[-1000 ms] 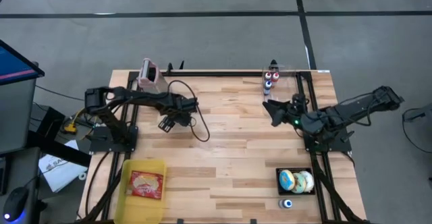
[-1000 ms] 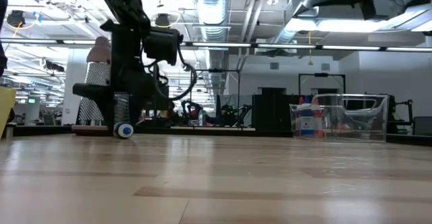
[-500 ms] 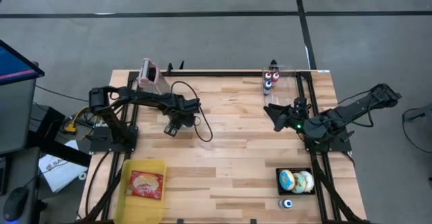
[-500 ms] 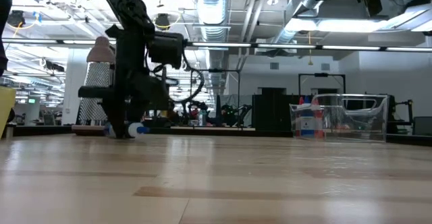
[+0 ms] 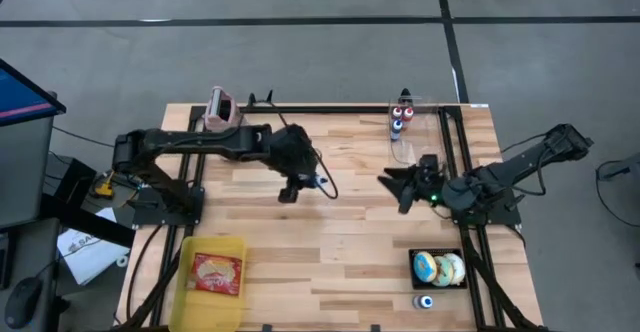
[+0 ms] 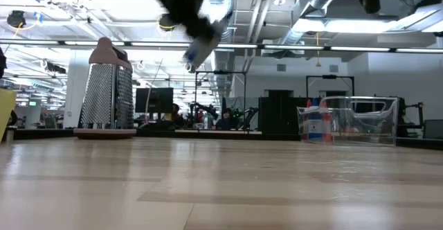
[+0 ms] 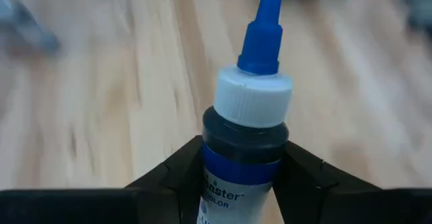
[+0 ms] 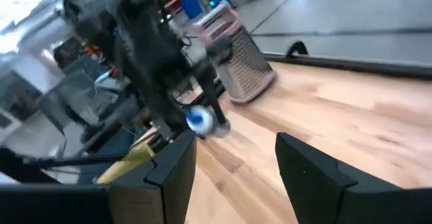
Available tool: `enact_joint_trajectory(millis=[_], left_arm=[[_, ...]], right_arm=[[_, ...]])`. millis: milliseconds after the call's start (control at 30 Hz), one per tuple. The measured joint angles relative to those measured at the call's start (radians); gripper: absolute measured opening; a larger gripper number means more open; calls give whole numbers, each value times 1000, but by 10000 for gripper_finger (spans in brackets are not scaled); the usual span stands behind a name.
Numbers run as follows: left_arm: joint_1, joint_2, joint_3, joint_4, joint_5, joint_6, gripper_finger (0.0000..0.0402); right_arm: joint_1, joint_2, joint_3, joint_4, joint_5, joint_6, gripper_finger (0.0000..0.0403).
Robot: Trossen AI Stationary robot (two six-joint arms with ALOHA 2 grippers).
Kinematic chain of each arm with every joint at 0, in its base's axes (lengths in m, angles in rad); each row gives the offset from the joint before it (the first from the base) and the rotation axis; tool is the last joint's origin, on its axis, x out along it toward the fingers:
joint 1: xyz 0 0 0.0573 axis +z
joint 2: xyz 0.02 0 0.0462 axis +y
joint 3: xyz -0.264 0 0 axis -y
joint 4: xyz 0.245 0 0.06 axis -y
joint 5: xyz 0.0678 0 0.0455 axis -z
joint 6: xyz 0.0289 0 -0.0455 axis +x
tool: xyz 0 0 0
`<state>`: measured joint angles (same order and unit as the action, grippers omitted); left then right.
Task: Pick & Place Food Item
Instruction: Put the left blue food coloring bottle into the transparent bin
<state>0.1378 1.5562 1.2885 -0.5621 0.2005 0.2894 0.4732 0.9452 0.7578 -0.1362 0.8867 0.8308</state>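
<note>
Your left gripper [image 5: 300, 184] sits over the middle of the light wooden slatted table [image 5: 350, 232], clamped on a small dark food-colouring bottle with a white collar and blue pointed cap [image 7: 248, 126]. You can see the bottle raised clear of the table in the low view [image 6: 201, 46], tilted.

Your right gripper [image 5: 398, 184] hangs near the table's right side, facing the left one, fingers [image 8: 307, 177] spread with nothing between them.

The metal box grater with a pink handle [image 6: 106, 88] stands upright at the far left edge. The black tray of frosted doughnuts [image 5: 440, 268] rests near the front right; the yellow tray with a wrapped snack [image 5: 212, 272] sits front left.
</note>
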Motion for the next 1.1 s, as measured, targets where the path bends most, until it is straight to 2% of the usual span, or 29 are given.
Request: enact_joint_trajectory(millis=[167,267,567,767,1100], left_arm=[[-28,-12,100,107,39,-112,144],[-37,-14,130,160,43,-145,144],[-42,-13,134,203,42,-175,144],[-46,-12,134,203,43,-175,145],[-54,-12,135,199,51,-176,145]], right_arm=[[-8,108,19,230,-11,-246,197],[-25,175,66,304,-26,-373,203],[-85,356,273,292,-54,-651,234],[-118,429,353,260,-99,-674,236],[-150,449,360,242,-130,-642,223]])
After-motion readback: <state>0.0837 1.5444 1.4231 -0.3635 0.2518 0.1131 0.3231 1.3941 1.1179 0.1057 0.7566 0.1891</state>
